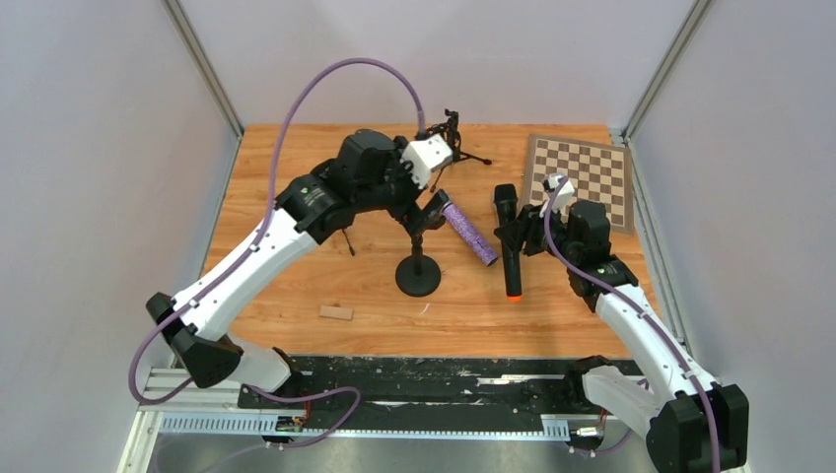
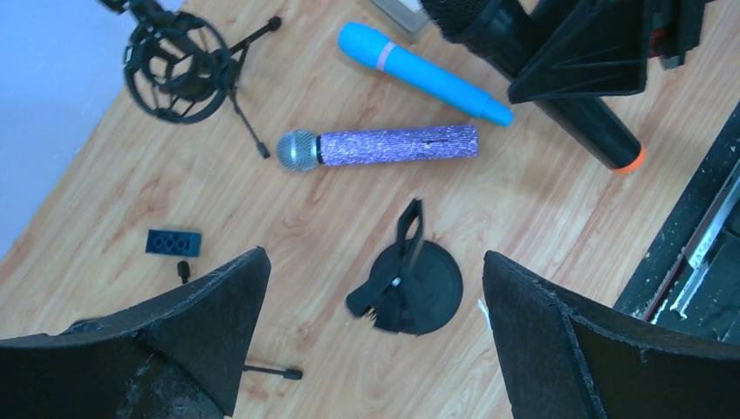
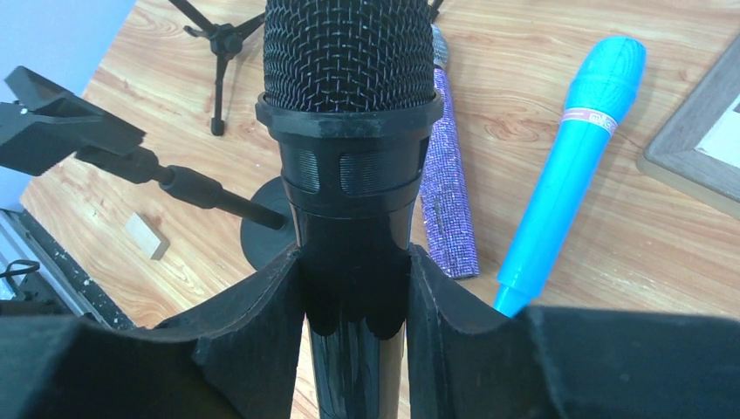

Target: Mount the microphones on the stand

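Closest to the lens, the padded fingers (image 2: 201,323) of the left tool (image 2: 373,262) are spread to their widest, with nothing between them. This tool is held above the stand (image 2: 432,292), whose spring clip (image 2: 406,231) sits empty at the head of a short stem. No microphone is fitted yet.

To the right of the stand's round base, the purple glitter microphone (image 2: 397,144) is laid flat on the tabletop (image 2: 288,218). The light blue microphone (image 2: 428,74) lies just beyond it, not touching it. Further right, the black microphone (image 3: 349,87) is clamped in the right tool (image 3: 355,288). The pads are closed around the middle of the body, well below the mesh head, and the orange end (image 1: 514,294) is pointed toward the near edge.

Since the stand is not gripped, it is judged likely to slide or tip if the black microphone is pressed against the clip. The clip appears shut, so the body may be deflected rather than seated unless the clip is levered apart first. An unsupported length is left at each end by a grip near the middle of the body, and the microphone could be twisted in the pads under a side load. The purple microphone, lying near the base, could be struck by either arm and set rolling, and the blue one could be knocked likewise.
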Robot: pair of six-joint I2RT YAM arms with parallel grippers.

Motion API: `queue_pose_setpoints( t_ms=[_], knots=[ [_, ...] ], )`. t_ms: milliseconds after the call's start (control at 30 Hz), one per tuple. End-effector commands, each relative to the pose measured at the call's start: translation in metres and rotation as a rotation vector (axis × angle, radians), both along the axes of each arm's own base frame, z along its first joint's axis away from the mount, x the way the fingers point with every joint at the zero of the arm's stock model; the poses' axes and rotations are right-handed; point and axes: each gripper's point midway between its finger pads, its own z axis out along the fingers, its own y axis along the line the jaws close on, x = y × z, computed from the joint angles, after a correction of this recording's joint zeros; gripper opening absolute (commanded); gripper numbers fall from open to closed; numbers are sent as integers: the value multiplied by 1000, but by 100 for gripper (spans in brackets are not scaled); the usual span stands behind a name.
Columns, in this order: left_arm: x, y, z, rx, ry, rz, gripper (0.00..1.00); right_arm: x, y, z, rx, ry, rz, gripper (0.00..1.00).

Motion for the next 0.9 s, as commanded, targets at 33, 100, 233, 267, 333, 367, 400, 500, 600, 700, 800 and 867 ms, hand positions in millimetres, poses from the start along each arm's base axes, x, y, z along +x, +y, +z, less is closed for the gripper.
queue_pose_setpoints(
  t_ms=[33,100,233,267,333,367,400,500,600,700,800,867],
  knots=[
    [4,26,8,-144,67,11,100,5,15,49,49,-139,81,0],
    [8,36,9,-191,92,21,100,5,16,52,54,-149,94,0],
    [11,44,3,-237,115,-19,100,6,17,52,41,-176,106,0],
    [11,42,3,-239,104,-53,100,6,16,51,35,-181,108,0],
    [11,40,0,-232,82,-90,100,8,16,55,33,-209,106,1],
    [13,38,1,-234,67,-100,100,8,16,57,34,-226,110,3],
    [13,37,1,-233,58,-117,100,7,18,58,36,-241,118,4],
    [12,30,1,-243,60,-166,100,4,21,63,43,-298,150,4],
    [8,22,-12,-253,99,-220,100,5,23,71,57,-327,157,2],
    [5,18,-29,-271,130,-232,100,8,25,77,68,-339,165,0],
    [0,21,-34,-280,125,-231,100,11,29,78,76,-334,179,0],
    [-1,26,-35,-278,89,-221,100,11,33,78,91,-326,204,0]
  ],
)
